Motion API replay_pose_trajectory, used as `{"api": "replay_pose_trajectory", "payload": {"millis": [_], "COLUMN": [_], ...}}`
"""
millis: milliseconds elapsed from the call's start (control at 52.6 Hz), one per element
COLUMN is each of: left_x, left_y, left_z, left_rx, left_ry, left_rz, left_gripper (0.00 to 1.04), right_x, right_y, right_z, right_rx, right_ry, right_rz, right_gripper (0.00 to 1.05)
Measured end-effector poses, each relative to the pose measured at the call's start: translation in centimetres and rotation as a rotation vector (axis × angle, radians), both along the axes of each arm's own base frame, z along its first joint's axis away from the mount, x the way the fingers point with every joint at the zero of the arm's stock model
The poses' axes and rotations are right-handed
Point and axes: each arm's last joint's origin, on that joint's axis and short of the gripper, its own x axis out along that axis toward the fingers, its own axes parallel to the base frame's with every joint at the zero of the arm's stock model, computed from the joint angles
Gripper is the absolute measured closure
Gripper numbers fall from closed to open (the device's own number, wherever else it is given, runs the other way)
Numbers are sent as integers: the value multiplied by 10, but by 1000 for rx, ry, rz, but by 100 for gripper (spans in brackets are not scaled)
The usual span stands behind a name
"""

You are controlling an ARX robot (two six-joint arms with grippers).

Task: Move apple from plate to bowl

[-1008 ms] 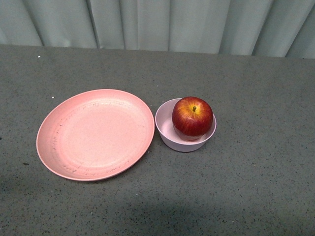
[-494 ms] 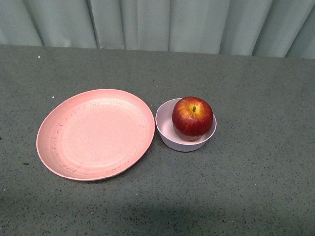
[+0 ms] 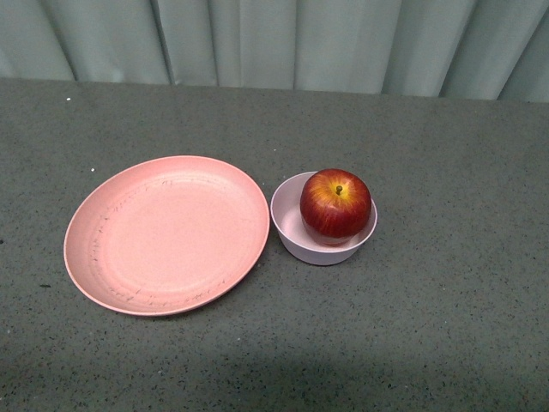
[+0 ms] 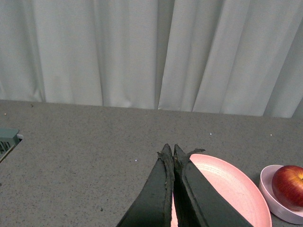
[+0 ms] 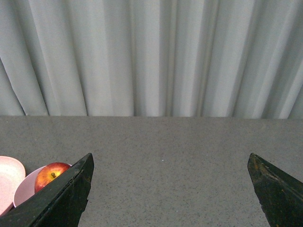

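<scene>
The dark-red apple (image 3: pixel 335 203) sits inside the small pale pink bowl (image 3: pixel 292 230) at the table's middle. The wide salmon-pink plate (image 3: pixel 167 233) lies empty right beside the bowl, on its left. Neither gripper shows in the front view. In the left wrist view my left gripper (image 4: pixel 169 150) is shut and empty, raised over the near side of the plate (image 4: pixel 227 184), with the bowl (image 4: pixel 272 198) and apple (image 4: pixel 289 183) beyond it. In the right wrist view my right gripper (image 5: pixel 170 161) is open and empty, pulled back from the apple (image 5: pixel 51 173) and bowl (image 5: pixel 26 189).
The things lie on a dark grey speckled table (image 3: pixel 446 326). A pale pleated curtain (image 3: pixel 283 39) hangs behind the table's far edge. A teal slatted object (image 4: pixel 7 139) shows at the edge of the left wrist view.
</scene>
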Motion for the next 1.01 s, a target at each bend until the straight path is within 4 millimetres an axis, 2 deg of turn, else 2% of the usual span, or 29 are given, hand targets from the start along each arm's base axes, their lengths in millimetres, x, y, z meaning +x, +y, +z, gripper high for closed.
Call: {"api": "replay_pose_trajectory", "payload": {"millis": [589, 703, 760, 913, 989, 1008], "left_x": [-18, -18, -18, -18, -18, -18], "left_y": [0, 0, 0, 0, 0, 0], "left_z": [-4, -4, -4, -4, -4, -4], "left_rx": [0, 0, 0, 0, 0, 0], "left_ry": [9, 9, 10, 10, 10, 10], "left_rz": [0, 0, 0, 0, 0, 0], "left_gripper": [101, 75, 66, 31, 20, 15], "right_x": [0, 0, 0, 0, 0, 0], "right_y": [0, 0, 0, 0, 0, 0], "right_z": [0, 0, 0, 0, 0, 0], "right_rx": [0, 0, 0, 0, 0, 0], "right_ry": [0, 0, 0, 0, 0, 0], "right_rz": [0, 0, 0, 0, 0, 0], "right_gripper": [9, 9, 9, 9, 9, 9]}}
